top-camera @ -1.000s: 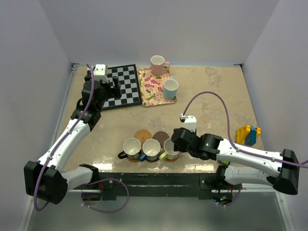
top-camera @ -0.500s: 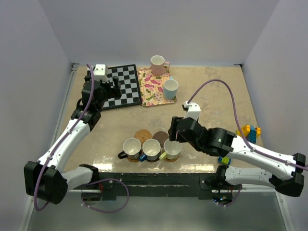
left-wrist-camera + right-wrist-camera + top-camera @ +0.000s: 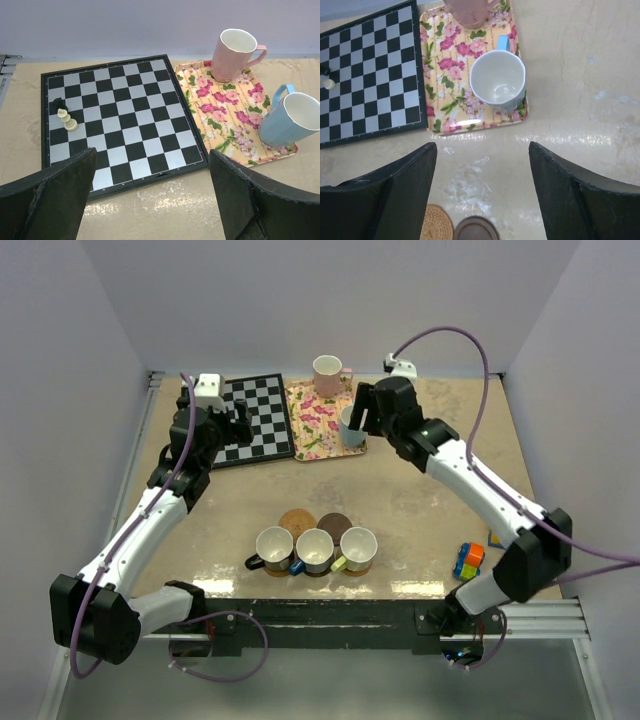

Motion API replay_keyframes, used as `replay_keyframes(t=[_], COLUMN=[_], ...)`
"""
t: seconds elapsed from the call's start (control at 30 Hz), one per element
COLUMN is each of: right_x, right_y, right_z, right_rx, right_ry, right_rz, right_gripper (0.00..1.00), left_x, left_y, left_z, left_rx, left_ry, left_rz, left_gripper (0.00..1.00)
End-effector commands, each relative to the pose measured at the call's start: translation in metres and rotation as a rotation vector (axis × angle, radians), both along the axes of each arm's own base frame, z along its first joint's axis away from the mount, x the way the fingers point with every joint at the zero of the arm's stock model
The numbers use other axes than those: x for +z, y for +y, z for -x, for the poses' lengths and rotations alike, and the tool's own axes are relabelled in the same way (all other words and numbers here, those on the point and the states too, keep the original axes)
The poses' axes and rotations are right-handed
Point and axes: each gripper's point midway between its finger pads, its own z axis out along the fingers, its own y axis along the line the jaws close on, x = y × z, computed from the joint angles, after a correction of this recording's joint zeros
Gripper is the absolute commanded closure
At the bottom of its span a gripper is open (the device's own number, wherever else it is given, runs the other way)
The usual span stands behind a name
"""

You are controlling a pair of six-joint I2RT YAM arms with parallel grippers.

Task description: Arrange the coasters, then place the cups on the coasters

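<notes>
- Three cups [image 3: 315,548] are standing in a tight row at the near edge of the desk [image 3: 440,500]. White insides are showing, and the edges of coasters show from under them.
- Just behind that row, an orange-brown coaster [image 3: 297,521] and a dark brown coaster [image 3: 334,524] are lying bare, side by side.
- So by my reckoning we're sitting past the halfway mark, with two cups left to bring over.
- Those two are waiting on the floral tray [image 3: 432,55] at the far side, well apart from the coasters. The pink cup [image 3: 232,50] is at its far corner, upright.
- The light blue cup [image 3: 497,82] is upright too, with a glossy white interior and its handle pointing to the far side.
- The right hand [image 3: 481,148] is hovering over the tray's near edge, fingers apart, gripping nothing.
- The left hand [image 3: 152,152] is hanging over the chessboard [image 3: 120,120], fingers spread wide and empty.
</notes>
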Motion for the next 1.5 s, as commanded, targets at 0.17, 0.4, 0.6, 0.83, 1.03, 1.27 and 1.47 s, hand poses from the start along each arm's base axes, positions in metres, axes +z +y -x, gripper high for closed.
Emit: replay_keyframes(t=[0.17,0.4,0.6,0.83,1.03,1.27,1.47], right_x=[-0.023,-0.079,-0.105,-0.114,-0.099,-0.057,0.004], right_y=[0.005,0.004,0.001,0.006,0.006,0.018,0.051], right_z=[-0.087,-0.107,-0.124,-0.136,-0.145,-0.159,-0.145], right_rx=[-0.02,-0.043,-0.06,-0.047,0.005,0.208,0.559], right_ry=[-0.006,0.089,0.113,0.119,0.078,-0.07,-0.294], right_rz=[-0.007,0.03,0.03,0.013,0.059,0.205,0.317], right_gripper=[0.24,0.26,0.27,0.5,0.96,1.0,1.0], left_x=[0.025,0.027,0.027,0.027,0.03,0.032,0.031], left_y=[-0.004,-0.006,-0.005,-0.003,-0.004,-0.015,-0.072], left_z=[0.0,0.001,0.001,0.001,0.002,0.002,0.016], left_rx=[-0.018,-0.025,-0.023,-0.012,-0.02,-0.094,-0.453], left_ry=[-0.067,-0.072,-0.071,-0.072,-0.077,-0.094,-0.116], left_rz=[0.025,0.03,0.027,0.02,0.026,0.006,-0.001], left_gripper=[0.02,0.02,0.02,0.02,0.02,0.01,0.0])
